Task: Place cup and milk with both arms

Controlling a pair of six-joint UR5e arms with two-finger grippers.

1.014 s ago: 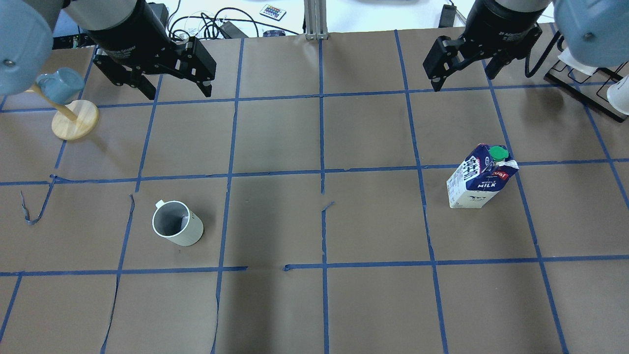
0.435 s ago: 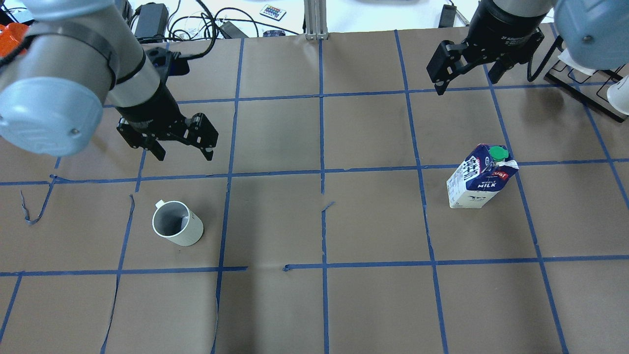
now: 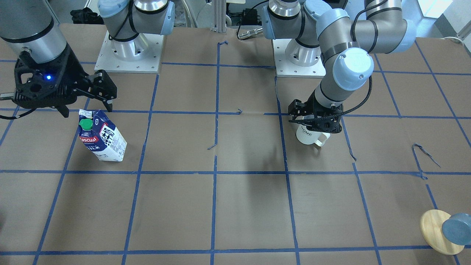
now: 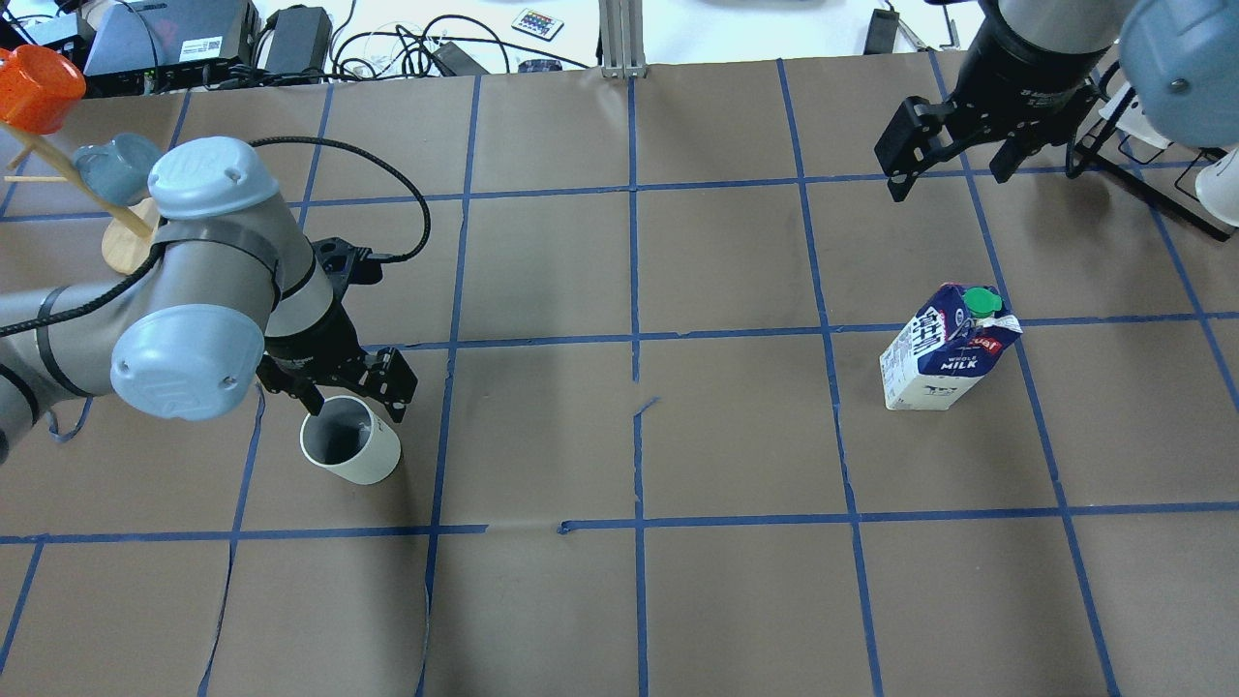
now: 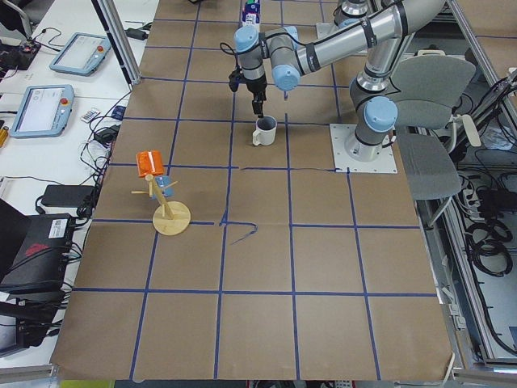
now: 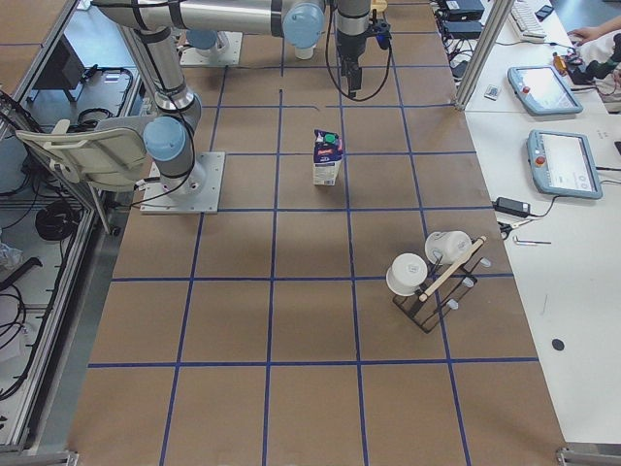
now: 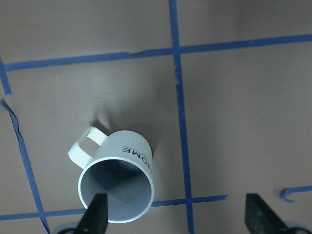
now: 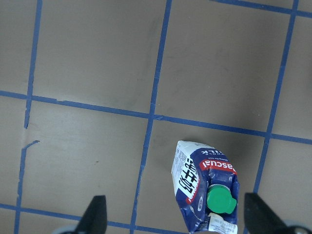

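- Front-facing view: the left arm bends down over the cup, which stands upright on the table with "HOME" on its wall. The left jaws are spread at the cup's rim, and whether they touch it cannot be told. The right arm holds the right jaws apart high above the milk, which stands upright and clear of them. A wooden stand sits near the table's corner.
- Overhead view: the left jaws are open over the far side of the cup's mouth and grip nothing. The milk stands in the right half of the table, with the open right jaws high above it.
- Exterior left view: the cup sits under the arm's tip, well away from the wooden stand, which carries an orange cup.
- Exterior right view: the milk stands between the arm's tip and a rack of white cups.
- Left wrist view: one fingertip lies over the cup's grey inside, and the other is far off to the side.
- Right wrist view: the milk, green cap up, lies between the fingertips, nearer one of them and touching neither.
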